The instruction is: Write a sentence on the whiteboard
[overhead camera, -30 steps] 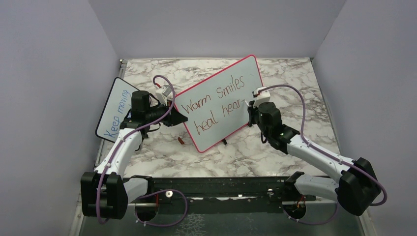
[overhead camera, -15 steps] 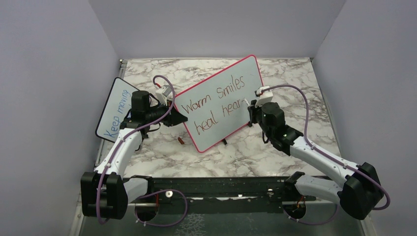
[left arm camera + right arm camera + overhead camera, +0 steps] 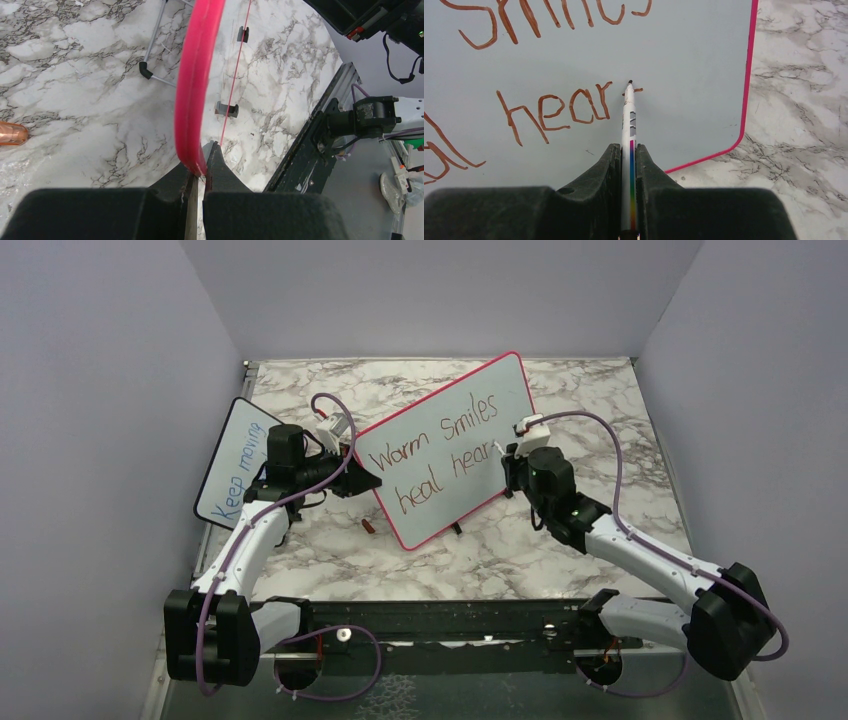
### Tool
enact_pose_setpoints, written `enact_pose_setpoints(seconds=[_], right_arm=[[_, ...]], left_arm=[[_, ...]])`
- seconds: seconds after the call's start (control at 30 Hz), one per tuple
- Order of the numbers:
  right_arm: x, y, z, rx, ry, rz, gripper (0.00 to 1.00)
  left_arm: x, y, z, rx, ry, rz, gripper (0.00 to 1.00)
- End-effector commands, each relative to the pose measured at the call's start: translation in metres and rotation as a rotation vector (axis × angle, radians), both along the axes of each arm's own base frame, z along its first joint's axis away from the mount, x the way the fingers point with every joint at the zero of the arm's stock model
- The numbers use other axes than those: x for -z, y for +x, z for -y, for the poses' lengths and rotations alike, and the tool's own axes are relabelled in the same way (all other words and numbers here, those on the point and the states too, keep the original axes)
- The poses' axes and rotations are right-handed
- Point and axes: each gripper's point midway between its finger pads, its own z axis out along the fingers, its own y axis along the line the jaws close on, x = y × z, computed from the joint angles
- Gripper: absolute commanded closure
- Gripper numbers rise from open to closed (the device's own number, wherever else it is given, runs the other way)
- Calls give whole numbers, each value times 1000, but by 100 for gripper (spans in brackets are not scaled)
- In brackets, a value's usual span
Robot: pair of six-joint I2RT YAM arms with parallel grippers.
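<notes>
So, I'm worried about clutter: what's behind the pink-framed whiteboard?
The left wrist view shows marble table, a thin metal leg with a black tip, and a copper cap lying off to one side. From above, the whiteboard covers most of that space.

- Marble-patterned table: carrying all items below.
- Pink-framed whiteboard: standing near the middle.
- Black-framed board: standing at the left edge.
- Copper-coloured cap: lying near the whiteboard.

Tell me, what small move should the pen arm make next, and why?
Probably stroke the pen down the board to shape a "t". The sentence stops at "hear", with only a short dash beside the pen tip, so the word looks unfinished. The right fingers are shut on the pen and the left fingers pinch the board's pink edge.
</notes>
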Motion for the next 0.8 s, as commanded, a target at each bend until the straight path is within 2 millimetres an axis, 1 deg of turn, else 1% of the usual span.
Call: enact_pose_setpoints(seconds=[0.0, 0.27, 0.33, 0.5, 0.67, 0.77], right_arm=[[-24, 11, -6, -8, 37, 66, 99], [-27, 14, -8, -6, 33, 72, 100], [-24, 14, -8, -9, 30, 64, 100], [-15, 9, -7, -10, 31, 28, 100], [0, -1, -5, -18, 30, -20, 100], [6, -6, -3, -22, 31, -42, 100]], left_arm=[[30, 16, -28, -110, 159, -1, 100], [31, 17, -27, -109, 159, -3, 100], [31, 17, -28, -110, 159, -4, 100], [30, 17, -28, -110, 159, -2, 100], [31, 17, -27, -110, 157, -5, 100], [31, 17, -27, -110, 158, -4, 100]])
